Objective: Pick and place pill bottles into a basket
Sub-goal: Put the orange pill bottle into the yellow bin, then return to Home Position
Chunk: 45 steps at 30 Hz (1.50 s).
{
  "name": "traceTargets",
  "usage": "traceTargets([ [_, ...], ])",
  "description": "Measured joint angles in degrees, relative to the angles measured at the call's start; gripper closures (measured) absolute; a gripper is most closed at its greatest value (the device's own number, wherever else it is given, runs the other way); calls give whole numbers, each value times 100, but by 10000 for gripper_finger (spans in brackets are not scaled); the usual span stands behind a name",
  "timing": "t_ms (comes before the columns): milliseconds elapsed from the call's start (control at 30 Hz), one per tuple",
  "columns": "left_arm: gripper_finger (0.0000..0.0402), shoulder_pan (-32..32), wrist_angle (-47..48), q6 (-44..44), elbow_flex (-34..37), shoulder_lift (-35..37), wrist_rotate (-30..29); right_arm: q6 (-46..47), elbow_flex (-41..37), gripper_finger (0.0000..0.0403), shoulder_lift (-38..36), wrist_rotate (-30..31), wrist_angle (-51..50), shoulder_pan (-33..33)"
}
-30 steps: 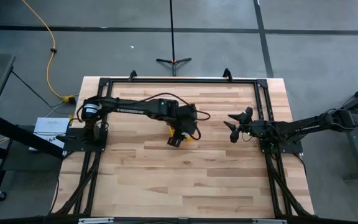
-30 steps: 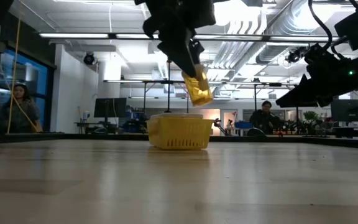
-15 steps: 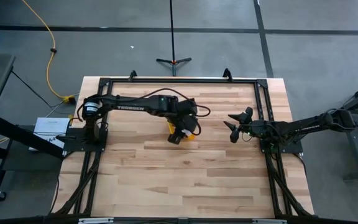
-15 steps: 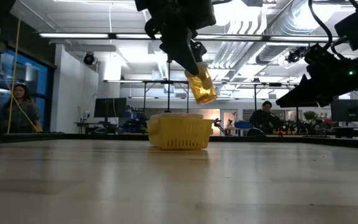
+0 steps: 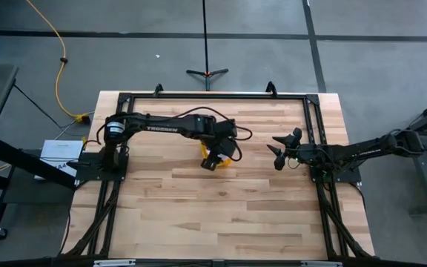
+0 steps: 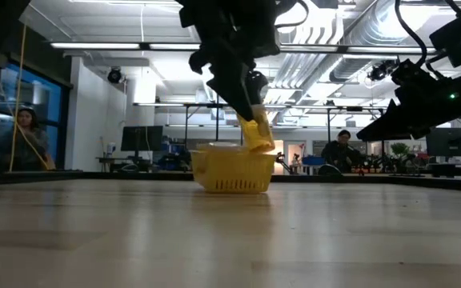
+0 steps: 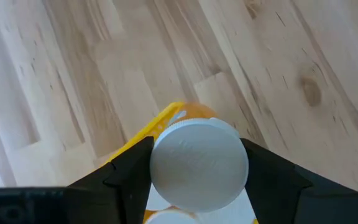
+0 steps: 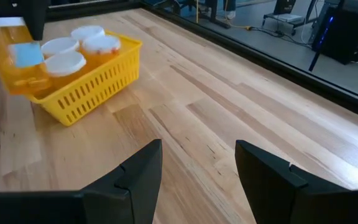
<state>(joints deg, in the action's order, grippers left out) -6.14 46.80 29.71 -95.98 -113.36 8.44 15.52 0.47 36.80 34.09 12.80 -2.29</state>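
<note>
The yellow basket (image 6: 230, 172) stands near the table's middle, and also shows in the high view (image 5: 228, 156). It holds several pill bottles with white caps (image 8: 82, 45). My left gripper (image 6: 249, 104) is over the basket's right end, shut on one more pill bottle (image 6: 257, 134) with an orange body and a white cap (image 7: 197, 163). That bottle's lower end dips behind the basket's rim (image 7: 160, 124). My right gripper (image 5: 279, 152) is open and empty, to the right of the basket and above the table. My left gripper pinches the bottle at its cap end (image 7: 157, 165) between its two fingers (image 7: 126, 177). The fingers come from above, slanting down. The bottle hangs tilted below them, cap up, its lower end (image 6: 260, 144) at the basket's rim. Whether it touches the basket I cannot tell.
Bare wooden table (image 5: 221, 215) lies all round the basket. A black frame (image 5: 213, 96) runs along the far and side edges. People (image 6: 26, 136) sit in the room beyond the table.
My left gripper has gone down toward the basket with the bottle, still shut on it. The bottle has gone from well above the rim to having its lower end at the basket's rim, still tilted.
</note>
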Motion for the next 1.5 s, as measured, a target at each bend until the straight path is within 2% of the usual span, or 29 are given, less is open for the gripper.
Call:
traceTargets([
  [300, 159, -68, 71, 22, -1, 0, -154, 10, 0, 208, 43, 0, 22, 0],
  [467, 141, -109, 188, 48, -1, 0, -534, 10, 0, 208, 43, 0, 20, 1],
  [767, 159, -136, 242, 101, -1, 0, -463, 10, 0, 208, 43, 0, 17, 1],
  [833, 147, -136, 242, 107, -1, 0, -463, 10, 0, 208, 43, 0, 17, 1],
  [1067, 56, -136, 225, -6, -1, 0, -587, 10, 0, 208, 43, 0, 17, 1],
  [1233, 31, -136, 340, -300, -92, -4, -713, 10, 0, 208, 43, 0, 13, 1],
  [1367, 34, -93, 922, -577, -527, -4, -978, 10, 0, 208, 43, 0, 9, 1],
  [1500, 79, -154, 1700, -1080, -909, 78, -428, 33, 0, 208, 43, 1, 11, 0],
])
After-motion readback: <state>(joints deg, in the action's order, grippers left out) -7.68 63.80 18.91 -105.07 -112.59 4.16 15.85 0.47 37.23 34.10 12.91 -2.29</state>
